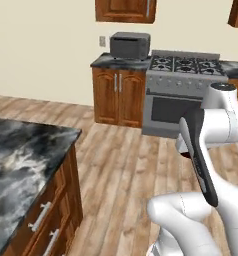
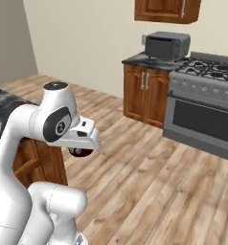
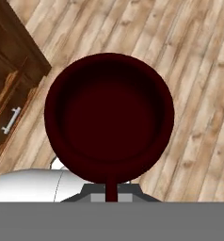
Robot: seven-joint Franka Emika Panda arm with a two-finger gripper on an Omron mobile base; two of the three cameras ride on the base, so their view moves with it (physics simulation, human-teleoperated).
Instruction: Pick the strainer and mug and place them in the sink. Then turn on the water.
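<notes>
The round dark maroon-red mug (image 3: 109, 117) is hanging open-side-up toward the hand camera, the gripper (image 3: 111, 194) fingers pinching it above the wood floor (image 3: 198, 70).

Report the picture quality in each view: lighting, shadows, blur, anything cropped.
Left base view: flat even rendered light, no cast shadows on the floor, slightly soft; the arm crops the stove. Right base view: same flat light; the mug is a dark sliver under the hand. Hand view: the mug interior is nearly black, little shading; wood grain is soft.
</notes>
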